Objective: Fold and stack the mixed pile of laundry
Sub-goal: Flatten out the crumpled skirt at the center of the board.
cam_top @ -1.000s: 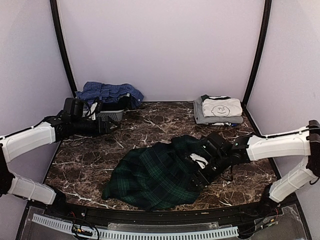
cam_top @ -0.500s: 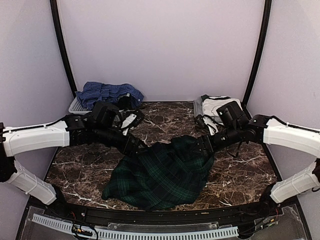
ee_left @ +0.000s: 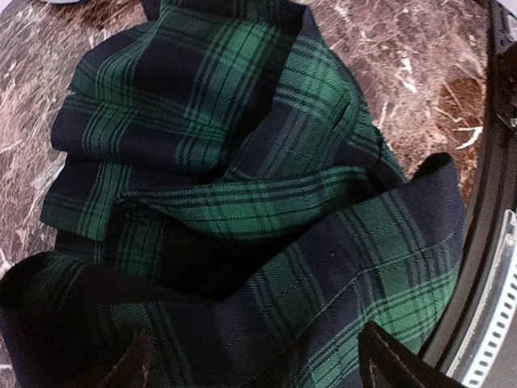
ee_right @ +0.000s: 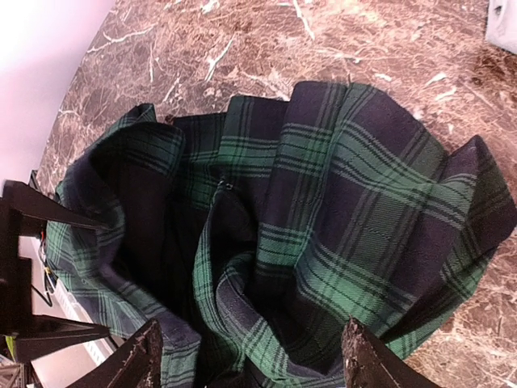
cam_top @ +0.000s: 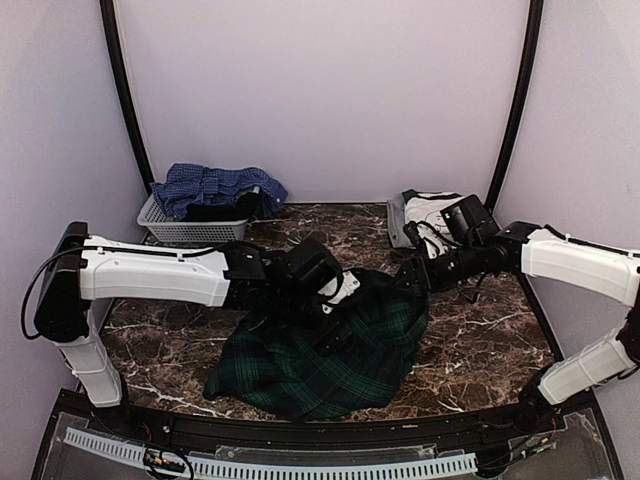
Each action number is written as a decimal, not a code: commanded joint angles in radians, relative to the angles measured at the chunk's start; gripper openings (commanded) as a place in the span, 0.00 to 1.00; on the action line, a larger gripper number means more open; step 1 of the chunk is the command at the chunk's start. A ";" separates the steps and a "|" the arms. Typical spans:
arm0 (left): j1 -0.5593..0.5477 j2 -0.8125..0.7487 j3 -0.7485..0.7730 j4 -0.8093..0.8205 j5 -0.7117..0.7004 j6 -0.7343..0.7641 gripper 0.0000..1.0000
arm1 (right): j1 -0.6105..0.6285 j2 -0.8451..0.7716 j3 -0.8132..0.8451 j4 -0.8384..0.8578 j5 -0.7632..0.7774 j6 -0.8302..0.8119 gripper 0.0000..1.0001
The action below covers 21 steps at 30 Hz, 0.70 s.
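- Shirt first: the dark green tartan shirt (cam_top: 290,370) lies in a crumpled heap on the bench (cam_top: 490,340). It is not folded yet.
- The heap is longer one way. It runs from its near left corner up to its far right corner.
- My left tool (cam_top: 335,335) hangs right over the middle of the tartan shirt. Its two fingers are spread wide and hold nothing.
- My right tool (cam_top: 412,275) sits at the far right end of the tartan shirt. It is spread wide too, with only cloth under it.
- I think the far right corner is the right tool's job, because it is closest. The left tool would need to slide out toward the left end.
- Behind the tartan shirt to the left is the basket (cam_top: 185,232), with the blue checked shirt (cam_top: 215,185) on it.
- Behind the tartan shirt to the right is the folded white tee (cam_top: 428,207).
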 commanded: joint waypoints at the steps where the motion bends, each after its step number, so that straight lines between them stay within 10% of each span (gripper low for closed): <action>1: -0.012 0.062 0.098 -0.108 -0.135 -0.048 0.82 | -0.025 -0.048 -0.024 0.009 -0.023 -0.006 0.73; 11: -0.033 0.107 0.129 -0.165 -0.194 -0.057 0.15 | -0.038 -0.054 -0.046 0.014 -0.027 -0.015 0.73; 21: -0.033 -0.040 -0.025 -0.033 -0.151 -0.056 0.00 | -0.029 0.020 -0.064 0.179 -0.339 -0.015 0.70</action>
